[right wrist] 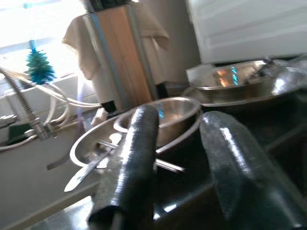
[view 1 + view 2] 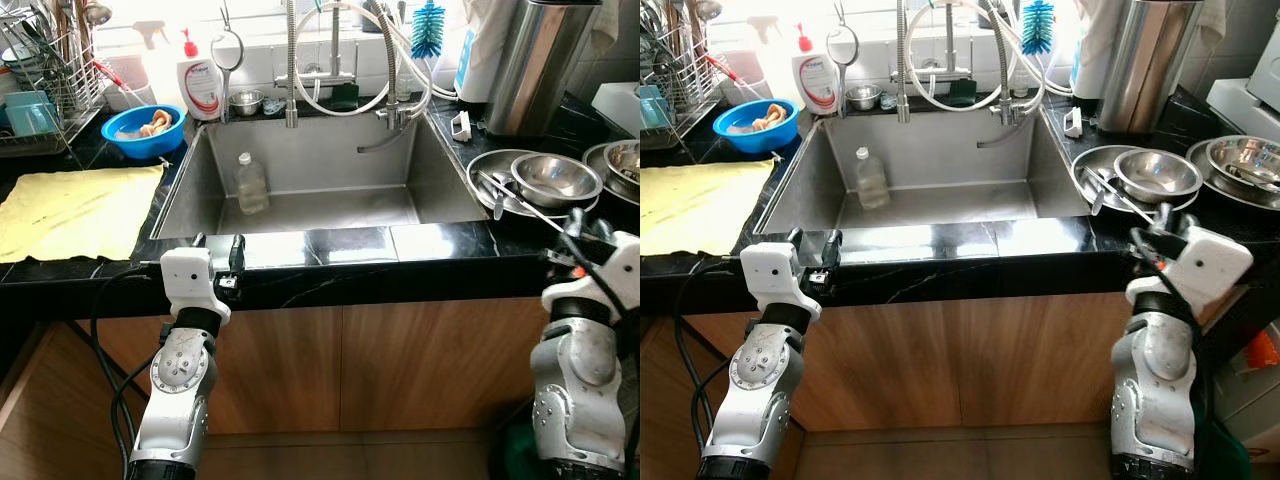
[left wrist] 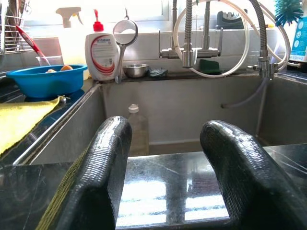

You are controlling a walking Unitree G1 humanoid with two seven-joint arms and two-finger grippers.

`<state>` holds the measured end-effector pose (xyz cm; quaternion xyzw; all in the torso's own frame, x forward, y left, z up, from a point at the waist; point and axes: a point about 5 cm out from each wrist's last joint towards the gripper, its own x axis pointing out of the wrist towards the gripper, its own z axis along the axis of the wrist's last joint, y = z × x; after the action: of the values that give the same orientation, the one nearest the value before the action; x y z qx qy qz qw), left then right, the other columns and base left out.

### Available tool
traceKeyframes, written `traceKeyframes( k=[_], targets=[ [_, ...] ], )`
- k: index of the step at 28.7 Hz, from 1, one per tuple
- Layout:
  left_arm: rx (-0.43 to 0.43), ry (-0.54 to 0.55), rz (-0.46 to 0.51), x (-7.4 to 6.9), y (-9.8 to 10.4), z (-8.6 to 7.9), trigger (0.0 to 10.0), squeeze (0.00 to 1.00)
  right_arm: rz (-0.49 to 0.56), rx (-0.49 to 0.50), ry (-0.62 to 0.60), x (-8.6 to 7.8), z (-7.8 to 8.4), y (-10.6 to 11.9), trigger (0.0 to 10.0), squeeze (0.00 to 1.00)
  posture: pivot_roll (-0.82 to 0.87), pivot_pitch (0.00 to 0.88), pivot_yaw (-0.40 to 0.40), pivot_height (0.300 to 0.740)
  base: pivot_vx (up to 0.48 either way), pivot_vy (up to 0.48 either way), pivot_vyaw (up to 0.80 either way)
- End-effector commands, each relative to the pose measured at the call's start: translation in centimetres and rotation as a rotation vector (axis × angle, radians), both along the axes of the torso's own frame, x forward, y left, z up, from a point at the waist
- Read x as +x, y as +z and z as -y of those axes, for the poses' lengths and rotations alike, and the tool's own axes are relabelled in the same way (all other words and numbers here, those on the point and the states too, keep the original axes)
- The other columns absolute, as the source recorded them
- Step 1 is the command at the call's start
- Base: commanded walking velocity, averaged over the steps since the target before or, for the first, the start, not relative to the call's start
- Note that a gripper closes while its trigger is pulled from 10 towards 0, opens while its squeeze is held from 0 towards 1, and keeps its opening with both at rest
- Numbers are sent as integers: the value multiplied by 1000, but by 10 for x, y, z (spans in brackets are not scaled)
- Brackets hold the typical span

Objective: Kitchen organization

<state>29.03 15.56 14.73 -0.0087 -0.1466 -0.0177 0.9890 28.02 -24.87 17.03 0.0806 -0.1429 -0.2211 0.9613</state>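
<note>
I've got the left end effector (image 3: 165, 177) parked over the front edge of the black tabletop (image 2: 330, 245), fingers (image 3: 103, 172) apart, holding nothing; straight ahead of it is the steel sink (image 2: 190, 185); a clear plastic bottle (image 2: 250, 184) stands upright in the basin, ahead of the left end effector and near the sink's left wall; beyond that, on the back ledge, a soap dispenser (image 2: 201, 85) and a small steel cup (image 2: 246, 102); off to the left end effector's left lies a yellow cloth (image 2: 75, 208), with a blue bowl (image 2: 143, 132) and a dish rack (image 2: 40, 90) further back. Right end effector (image 1: 180, 167) sits at the tabletop edge right of the sink, fingers spread, empty; just ahead of it a steel plate (image 2: 495, 185) carrying a steel bowl (image 2: 555, 178) and a utensil (image 1: 91, 167); more steel bowls (image 2: 625, 165) to its right; a tall steel canister (image 2: 535, 65) behind; blue brush (image 2: 427, 28) near the faucet (image 2: 335, 70).
</note>
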Motion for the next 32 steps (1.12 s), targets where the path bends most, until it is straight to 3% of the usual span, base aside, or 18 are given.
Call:
traceKeyframes(
  k=[1,7,8,9,12,13,18,19,20,32],
  targets=[
    [12,1,-1,1,1,-2,10000,0,-4,49,2,5,-2,0,10000,1000,-142,0,84,740,0,0,0],
    [13,0,0,0,1,-2,10000,0,-6,106,-5,7,-1,-3,10000,1000,-134,0,83,740,0,0,0],
    [13,0,0,0,1,-2,10000,0,-12,112,-3,8,-1,-4,10000,82,-134,0,83,740,0,0,0],
    [14,0,0,0,1,-2,10000,0,-15,111,-2,9,-1,-4,10000,0,-134,0,83,740,0,0,0],
    [14,-2,1,0,2,-2,10000,0,-4,128,7,9,-2,-4,10000,0,-133,0,84,740,0,0,0],
    [15,-3,2,0,2,-2,10000,0,9,136,6,9,-2,-4,10000,1000,-133,0,84,740,0,0,0],
    [15,-4,2,0,2,-2,10000,0,3,128,-9,8,-1,-3,10000,992,-132,0,85,740,0,0,0],
    [15,-4,3,0,2,-2,10000,0,-1,125,-14,8,-1,-4,10000,561,-132,0,86,740,0,0,0],
    [15,-5,2,0,2,-2,10000,0,-2,128,-15,9,0,-4,10000,0,-133,0,86,740,0,0,0],
    [16,-2,0,0,2,-2,10000,0,-43,184,-17,20,0,-12,10000,0,-130,0,86,740,0,0,0]
  ],
)
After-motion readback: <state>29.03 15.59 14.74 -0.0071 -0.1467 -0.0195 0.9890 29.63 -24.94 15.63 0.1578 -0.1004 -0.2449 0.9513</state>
